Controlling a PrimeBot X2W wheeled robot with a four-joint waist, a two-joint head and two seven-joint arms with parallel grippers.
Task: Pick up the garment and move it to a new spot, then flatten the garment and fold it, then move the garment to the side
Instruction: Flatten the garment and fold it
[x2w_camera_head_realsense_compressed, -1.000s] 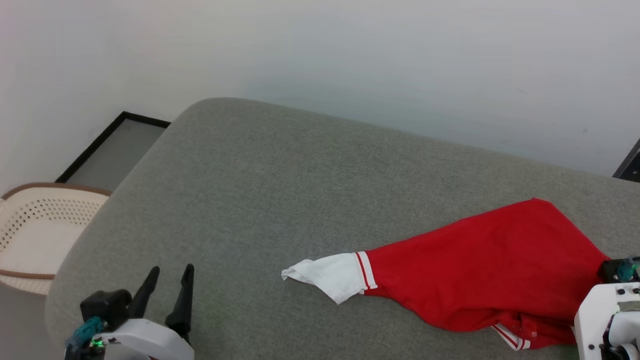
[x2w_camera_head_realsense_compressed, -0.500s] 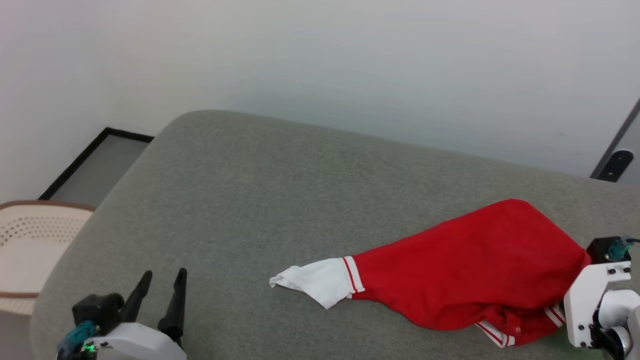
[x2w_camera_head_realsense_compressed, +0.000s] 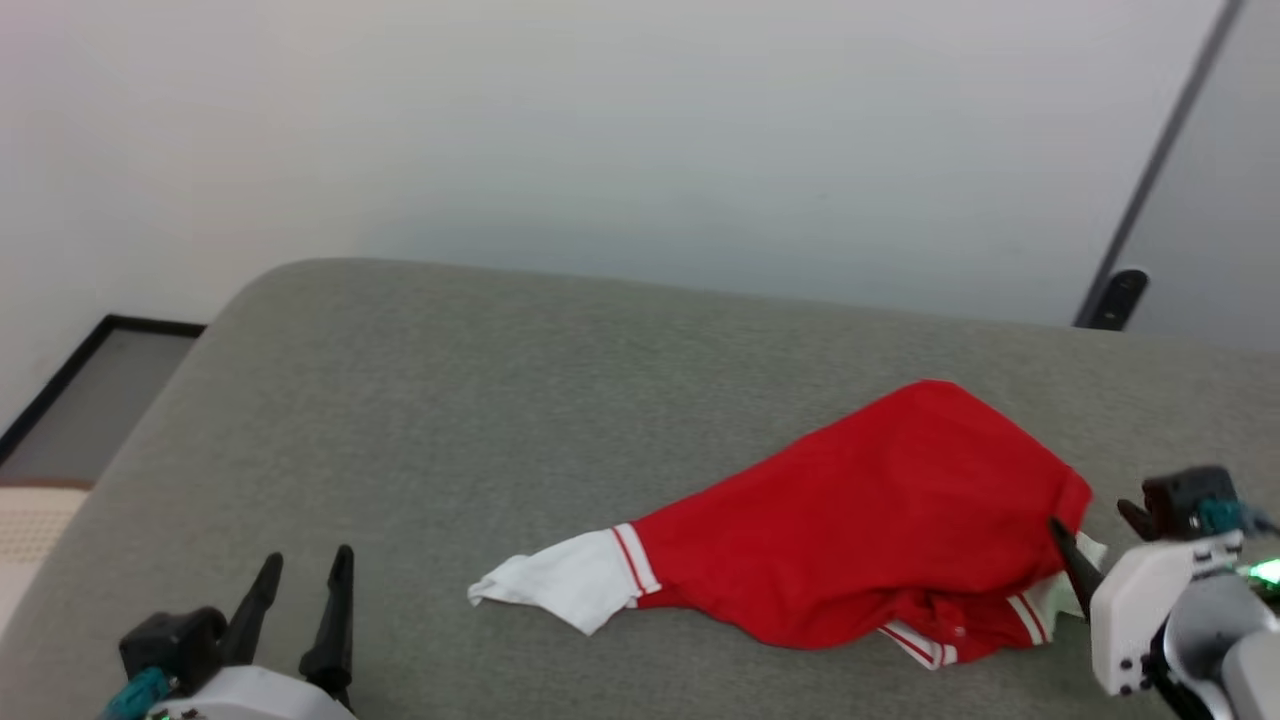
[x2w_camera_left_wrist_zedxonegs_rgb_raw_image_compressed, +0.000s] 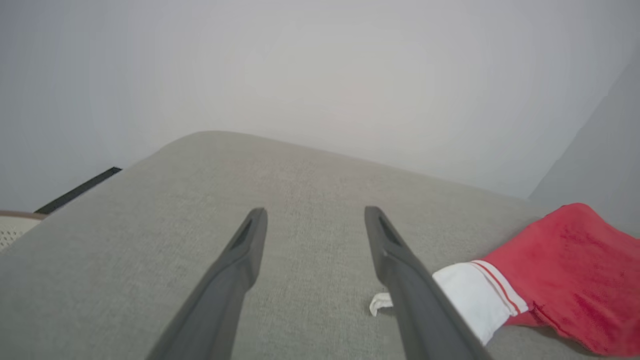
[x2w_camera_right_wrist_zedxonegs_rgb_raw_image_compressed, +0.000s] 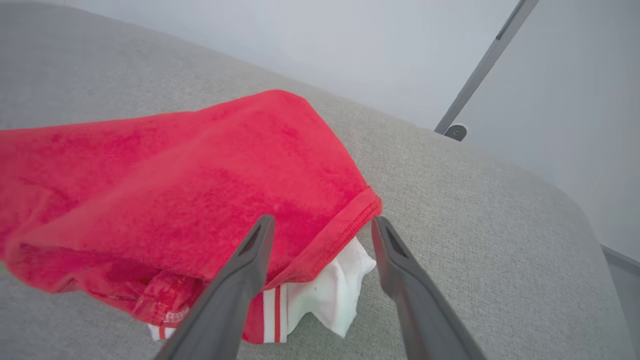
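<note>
The garment (x2w_camera_head_realsense_compressed: 860, 520) is a red jersey lying bunched on the grey padded surface (x2w_camera_head_realsense_compressed: 480, 400), right of centre. One white sleeve (x2w_camera_head_realsense_compressed: 560, 590) with red stripe trim trails out to the left. My right gripper (x2w_camera_head_realsense_compressed: 1092, 520) is open at the garment's right end. In the right wrist view the red hem (x2w_camera_right_wrist_zedxonegs_rgb_raw_image_compressed: 350, 220) and a white sleeve (x2w_camera_right_wrist_zedxonegs_rgb_raw_image_compressed: 330, 290) lie between and below the spread fingers of that gripper (x2w_camera_right_wrist_zedxonegs_rgb_raw_image_compressed: 322, 220), which grip nothing. My left gripper (x2w_camera_head_realsense_compressed: 306, 560) stands open over bare surface at the lower left, the white sleeve (x2w_camera_left_wrist_zedxonegs_rgb_raw_image_compressed: 475, 295) just right of its fingers (x2w_camera_left_wrist_zedxonegs_rgb_raw_image_compressed: 315, 211).
A cream perforated basket (x2w_camera_head_realsense_compressed: 30, 520) and a dark-framed panel (x2w_camera_head_realsense_compressed: 90, 390) sit off the surface's left edge. A pale wall runs behind. A grey door edge with a dark stop (x2w_camera_head_realsense_compressed: 1112, 298) stands at the back right. The surface's rounded far right corner (x2w_camera_right_wrist_zedxonegs_rgb_raw_image_compressed: 565, 200) lies well away from my right gripper.
My right gripper has opened and let go of the garment, whose right end now rests on the surface. The camera has turned right, shifting the whole picture left. The left arm is unchanged.
</note>
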